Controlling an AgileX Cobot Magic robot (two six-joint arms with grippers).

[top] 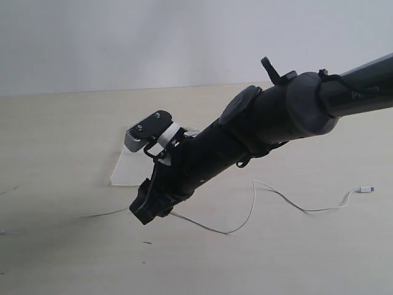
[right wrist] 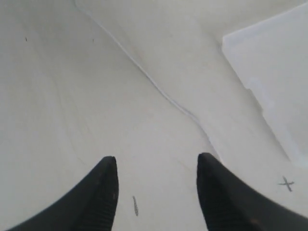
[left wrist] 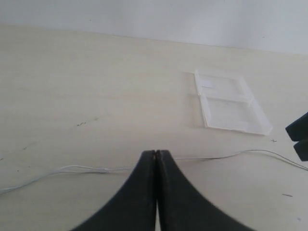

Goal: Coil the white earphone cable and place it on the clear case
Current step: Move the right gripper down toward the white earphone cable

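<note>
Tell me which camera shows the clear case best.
The left wrist view: the clear case lies whole and unblocked, with both panels and the white patch visible. In the exterior view the right arm hides most of the case. The right wrist view catches only a cropped part.

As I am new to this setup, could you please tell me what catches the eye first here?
A big black robot arm stretches across the middle of the exterior view, its right gripper open over the pale table. A long, thin white earphone cable trails uncoiled across that table, near the flat clear plastic case, which lies opened out.
</note>
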